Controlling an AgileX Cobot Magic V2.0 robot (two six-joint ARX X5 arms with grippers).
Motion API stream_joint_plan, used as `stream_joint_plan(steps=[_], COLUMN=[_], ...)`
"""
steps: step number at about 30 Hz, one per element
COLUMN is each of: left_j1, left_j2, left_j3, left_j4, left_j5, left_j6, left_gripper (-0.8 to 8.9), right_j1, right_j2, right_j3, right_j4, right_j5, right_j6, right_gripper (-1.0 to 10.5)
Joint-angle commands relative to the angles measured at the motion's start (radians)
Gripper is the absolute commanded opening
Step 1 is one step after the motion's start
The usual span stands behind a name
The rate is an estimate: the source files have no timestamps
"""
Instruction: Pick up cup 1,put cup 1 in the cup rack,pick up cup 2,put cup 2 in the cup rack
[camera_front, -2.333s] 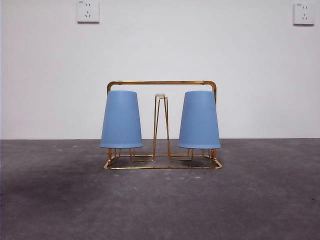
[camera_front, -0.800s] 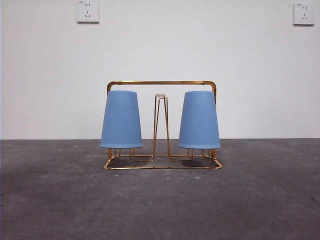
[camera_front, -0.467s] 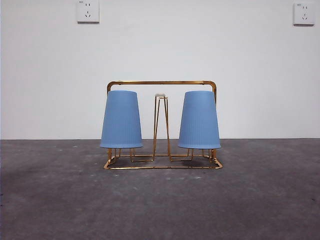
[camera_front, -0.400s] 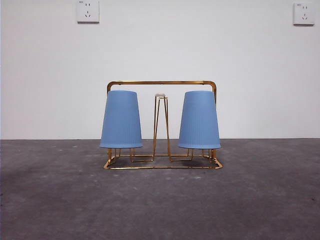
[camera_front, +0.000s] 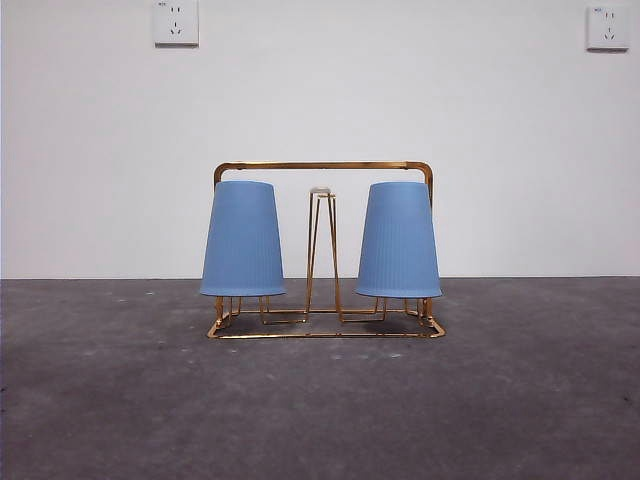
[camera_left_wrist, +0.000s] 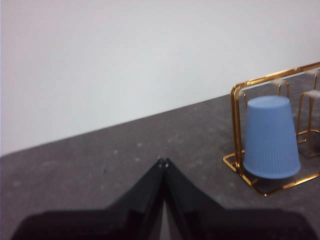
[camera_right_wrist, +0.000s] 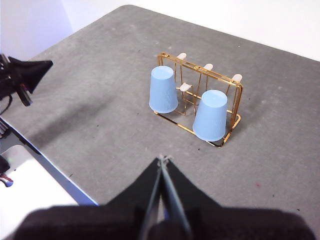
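Both blue cups sit upside down on the gold rack (camera_front: 325, 166), one at each end: one cup (camera_front: 243, 239) on the left of the front view, the other cup (camera_front: 399, 240) on the right, with a bare pale-tipped peg (camera_front: 320, 191) standing between them. Each cup's long axis runs straight up and down, mouth at the bottom, over its peg.

The left gripper (camera_left_wrist: 163, 161) hangs low over the grey table (camera_left_wrist: 100, 155), jaws pressed together with nothing between them, and the rack lies well off to one side of its fingertips, the near cup (camera_left_wrist: 270, 137) standing clear of it. The right gripper (camera_right_wrist: 161, 158) rides high above the table, jaws also closed and empty, looking down on the whole rack (camera_right_wrist: 200, 95) and both cups from well apart. By my reckoning the left arm is the nearer, but there looks to be no pickup left: both cups are racked and the job reads as finished.

Against the earlier front frames, nothing differs. Cups, rack and peg sit exactly where they were, and no arm shows in that view.
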Motion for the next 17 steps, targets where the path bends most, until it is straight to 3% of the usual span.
stream_joint_plan(steps=[1, 10, 17], left_j1=[0.004, 0.004, 0.004], left_j2=[-0.035, -0.087, -0.087], left_j3=[-0.047, -0.160, -0.167], left_j4=[0.007, -0.017, -0.092], left_j5=[-0.025, -0.047, -0.050], left_j6=[-0.040, -0.108, -0.116], left_gripper=[-0.04, -0.04, -0.04], right_j1=[0.000, 0.000, 0.000], right_j2=[0.000, 0.000, 0.000], right_j3=[-0.007, -0.007, -0.007], right_j4=[-0.027, -0.027, -0.027], right_j5=[-0.002, -0.002, -0.002], right_j6=[0.011, 0.011, 0.011], right_gripper=[0.0, 0.0, 0.0])
